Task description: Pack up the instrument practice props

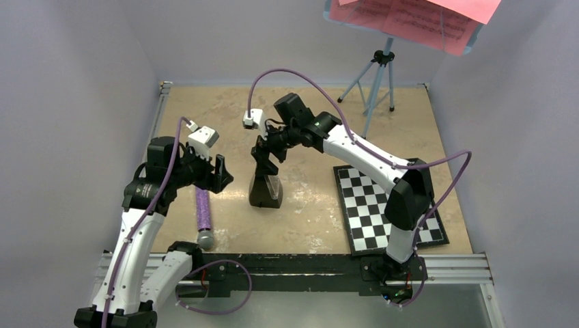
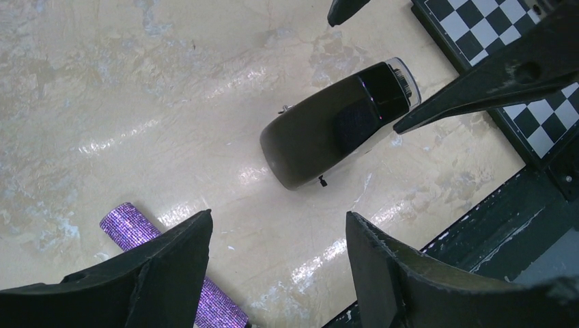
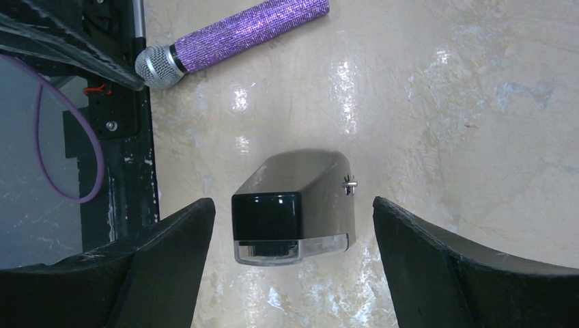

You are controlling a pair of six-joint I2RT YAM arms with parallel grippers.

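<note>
At mid-table the metronome (image 1: pixel 265 191) stands upright, with the right gripper (image 1: pixel 265 156) just above it, jaws wide and clear of it. Left of it, the left gripper (image 1: pixel 220 174) hangs wide-jawed by the purple microphone (image 1: pixel 203 212). At far right the music stand (image 1: pixel 384 60) holds the pink pages (image 1: pixel 416 20).

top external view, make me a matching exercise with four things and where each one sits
Things:
1. metronome
2. microphone
3. checkered board
4. pink sheet music

Places:
A. flat on the table by the right arm's base
B. high on the blue music stand, far right
C. standing mid-table under the open right tool
D. lying by the left arm, head toward the near edge

Pairs: 1-C, 2-D, 3-A, 4-B
</note>
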